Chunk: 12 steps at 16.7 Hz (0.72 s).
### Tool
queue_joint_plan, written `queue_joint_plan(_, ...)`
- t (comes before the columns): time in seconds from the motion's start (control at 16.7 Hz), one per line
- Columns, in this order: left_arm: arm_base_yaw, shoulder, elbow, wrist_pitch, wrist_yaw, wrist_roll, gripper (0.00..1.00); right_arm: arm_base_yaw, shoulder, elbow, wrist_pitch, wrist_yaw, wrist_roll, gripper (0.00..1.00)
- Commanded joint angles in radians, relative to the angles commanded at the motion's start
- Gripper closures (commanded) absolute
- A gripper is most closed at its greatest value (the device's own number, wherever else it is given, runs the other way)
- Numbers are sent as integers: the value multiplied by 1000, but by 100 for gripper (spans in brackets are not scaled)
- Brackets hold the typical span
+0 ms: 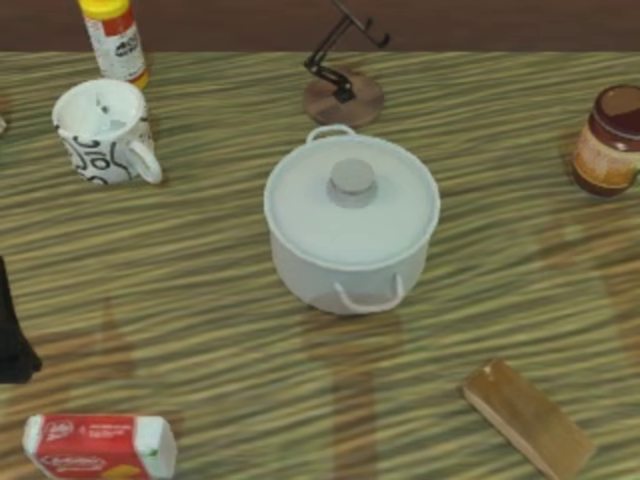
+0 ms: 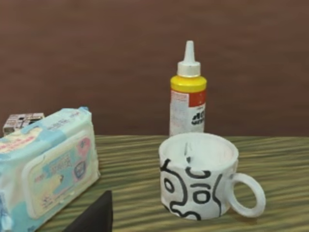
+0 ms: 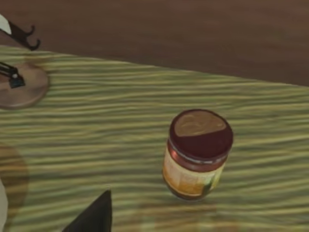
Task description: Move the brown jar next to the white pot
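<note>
Right now the jar (image 1: 610, 140) stands upright on the counter (image 1: 200, 300) at its far right edge, well apart from the pot (image 1: 350, 225), which sits lidded at the centre. My right wrist view looks down on the jar (image 3: 198, 154) just ahead of my right jaws; only a dark fingertip (image 3: 94, 217) shows at the picture's edge, so I cannot tell whether those jaws are apart or together, and nothing touches the jar.

My left arm (image 1: 12, 335) is parked at the counter's left edge. Ahead of my left jaws stands the mug (image 2: 205, 181), with the bottle (image 2: 188, 94) behind it and a wipes pack (image 2: 46, 164) beside it. Only one dark tip (image 2: 96, 217) of them shows, so their state I cannot tell either.

Beyond the pot stands a small stand (image 1: 343, 95) on a round wooden base. On the near side lie a red packet (image 1: 98, 445) at left and a wooden block (image 1: 527, 418) at right.
</note>
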<state>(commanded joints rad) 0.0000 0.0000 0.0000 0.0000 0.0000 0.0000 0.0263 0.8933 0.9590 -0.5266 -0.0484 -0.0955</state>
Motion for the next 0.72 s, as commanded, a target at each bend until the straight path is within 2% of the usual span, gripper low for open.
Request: queue_joint_plan(0.72,0,0,0,0,0,0,0,-32,1222,1278,-712,17,-159,0)
